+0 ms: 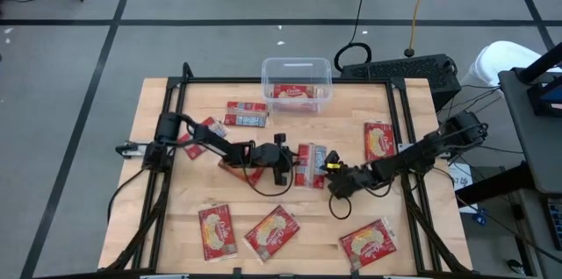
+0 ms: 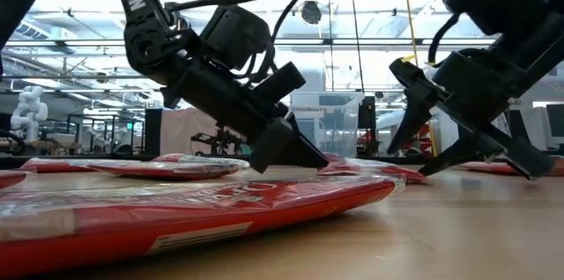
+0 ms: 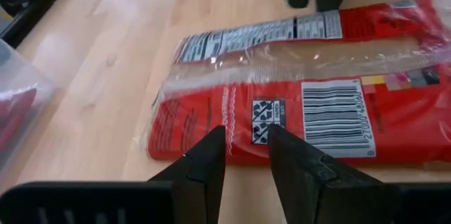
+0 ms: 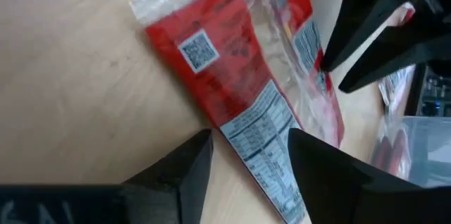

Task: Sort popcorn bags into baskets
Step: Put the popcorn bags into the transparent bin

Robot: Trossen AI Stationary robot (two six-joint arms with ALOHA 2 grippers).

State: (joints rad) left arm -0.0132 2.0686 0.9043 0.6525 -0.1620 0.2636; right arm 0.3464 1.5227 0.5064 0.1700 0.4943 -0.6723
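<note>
Lying reverse side up at table centre: popcorn bag (image 1: 309, 165), barcode and nutrition panel showing, wedged between both grippers. Flanking it on one edge, left gripper (image 1: 287, 167), fingers (image 3: 204, 164) parted at bag's edge, not clamped on it. Facing from opposite side, right gripper (image 1: 335, 170), fingers (image 4: 320, 160) spread, nothing held. Beyond grippers at far table edge: clear tub (image 1: 297, 84) holding one bag. Scattered around on wooden table (image 1: 167, 226): other bags (image 1: 218, 232).

Barcode digits "2700048060" (image 3: 337, 151) — packet (image 3: 211, 122)
</note>
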